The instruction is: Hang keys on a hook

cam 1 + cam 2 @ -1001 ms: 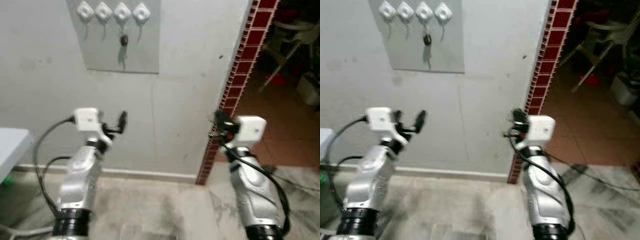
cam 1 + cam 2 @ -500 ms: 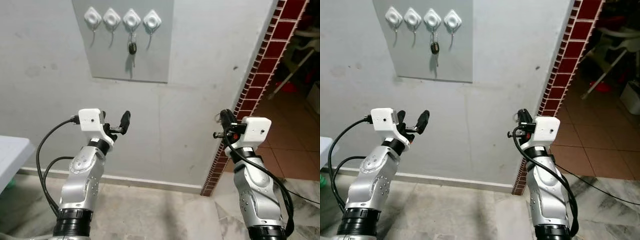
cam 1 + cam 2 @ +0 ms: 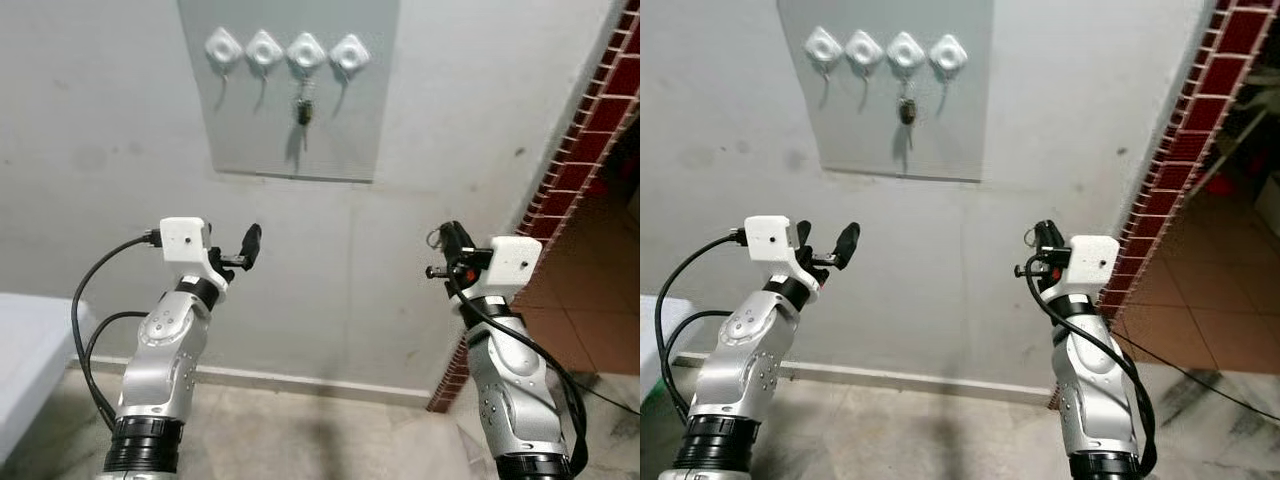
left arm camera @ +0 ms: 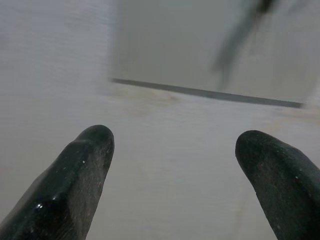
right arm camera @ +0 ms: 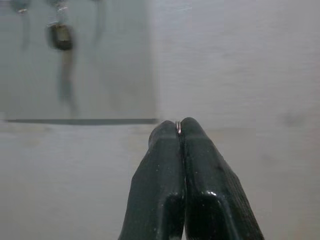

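Bare wall [image 3: 440, 120] separates both raised grippers from the panel [image 3: 290, 140] above. On the panel, three hooks hang free: two at its left end [image 3: 224, 48], one at its right [image 3: 350, 52]. A key [image 3: 303, 110] occupies the third. The brick edge [image 3: 590, 130] bounds the right side.

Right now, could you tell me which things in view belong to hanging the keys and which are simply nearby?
For the job:
- row of four white diamond-shaped wall hooks on the grey panel
- dark key already hanging from the third hook
- right pincer, shut on a thin metal ring
- left pincer, open

Just nearby:
- red brick-tiled wall edge
- white table corner
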`<state>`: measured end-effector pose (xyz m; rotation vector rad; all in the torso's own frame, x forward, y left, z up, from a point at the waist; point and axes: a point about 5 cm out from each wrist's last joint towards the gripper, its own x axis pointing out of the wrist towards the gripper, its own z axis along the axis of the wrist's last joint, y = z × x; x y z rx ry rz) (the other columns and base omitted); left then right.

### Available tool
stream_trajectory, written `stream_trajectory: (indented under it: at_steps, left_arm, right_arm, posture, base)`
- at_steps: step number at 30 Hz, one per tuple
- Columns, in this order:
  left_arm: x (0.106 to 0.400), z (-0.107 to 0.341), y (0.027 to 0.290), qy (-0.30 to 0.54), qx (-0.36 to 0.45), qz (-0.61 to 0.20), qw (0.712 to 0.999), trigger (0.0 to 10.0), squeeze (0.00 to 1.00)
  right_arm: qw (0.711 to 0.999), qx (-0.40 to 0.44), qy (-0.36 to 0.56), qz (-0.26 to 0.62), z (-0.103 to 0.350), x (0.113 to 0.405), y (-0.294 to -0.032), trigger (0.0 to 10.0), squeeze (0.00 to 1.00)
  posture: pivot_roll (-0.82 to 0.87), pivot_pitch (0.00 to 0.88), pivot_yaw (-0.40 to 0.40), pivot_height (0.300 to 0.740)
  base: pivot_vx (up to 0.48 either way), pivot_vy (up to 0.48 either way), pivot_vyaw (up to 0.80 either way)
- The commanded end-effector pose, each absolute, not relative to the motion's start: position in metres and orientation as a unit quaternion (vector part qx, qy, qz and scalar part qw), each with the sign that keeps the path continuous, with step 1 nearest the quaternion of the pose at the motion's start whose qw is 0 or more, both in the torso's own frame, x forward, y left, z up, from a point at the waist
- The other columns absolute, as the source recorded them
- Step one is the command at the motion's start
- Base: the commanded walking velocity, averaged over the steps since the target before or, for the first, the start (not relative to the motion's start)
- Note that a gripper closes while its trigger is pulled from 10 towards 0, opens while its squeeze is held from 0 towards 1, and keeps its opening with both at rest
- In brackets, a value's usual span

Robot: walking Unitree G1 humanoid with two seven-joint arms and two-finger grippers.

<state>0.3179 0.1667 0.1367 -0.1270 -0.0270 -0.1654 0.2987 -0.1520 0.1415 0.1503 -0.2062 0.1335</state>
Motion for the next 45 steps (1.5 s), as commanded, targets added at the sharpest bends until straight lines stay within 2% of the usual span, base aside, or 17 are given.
stream_trajectory:
  at_steps: [1,17,35,45]
  left_arm:
    - [0.32,0.142,0.167,-0.021,-0.055,-0.081,0.995,10.0,0.0]
    - [0.32,0.143,0.164,-0.027,-0.054,-0.082,0.995,10.0,0.0]
    - [0.315,0.155,0.154,-0.067,-0.055,-0.113,0.99,10.0,0.0]
    - [0.31,0.163,0.134,-0.077,-0.033,-0.183,0.979,10.0,0.0]
  right_arm:
    - [0.988,0.074,-0.114,0.074,0.148,0.299,-0.151,10.0,0.0]
    - [0.988,0.076,-0.113,0.074,0.148,0.299,-0.15,10.0,0.0]
    - [0.988,0.077,-0.109,0.079,0.147,0.299,-0.148,10.0,0.0]
    - [0.988,0.075,-0.109,0.084,0.148,0.299,-0.147,10.0,0.0]
  posture:
    - [0.01,0.0,0.011,0.732]
    - [0.01,0.0,0.009,0.732]
    - [0.01,0.0,0.005,0.732]
    - [0.01,0.0,0.004,0.732]
  base:
    - [0.48,0.0,0.0]
    - [0.466,0.0,0.0]
    - [0.0,0.0,0.0]
    - [0.0,0.0,0.0]
